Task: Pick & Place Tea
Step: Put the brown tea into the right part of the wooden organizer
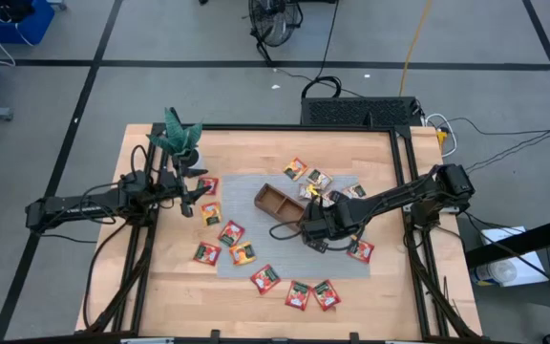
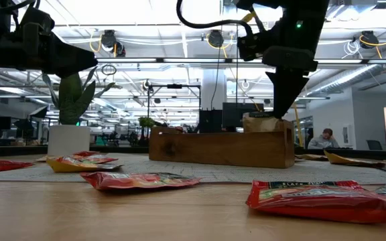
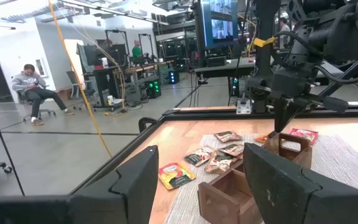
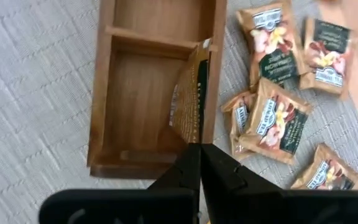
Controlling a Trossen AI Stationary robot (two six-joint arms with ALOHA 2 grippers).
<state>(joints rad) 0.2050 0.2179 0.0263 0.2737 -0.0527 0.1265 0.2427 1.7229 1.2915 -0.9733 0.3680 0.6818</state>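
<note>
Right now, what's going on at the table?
The right gripper is shut on a tan sachet, holding it on edge against the wall of a compartment of the wooden tray. The left gripper hangs open, off to the left by the plant, holding nothing. Other sachets lie scattered on the grey mat around the tray, tan ones right beside it.

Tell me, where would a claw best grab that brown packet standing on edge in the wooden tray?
Probably by its upper edge, from straight above. The brown packet stands upright, leaning against the tray's side wall, so only its thin top edge is free; the walls block the sides. The right claw, shut, is right above that edge.
</note>
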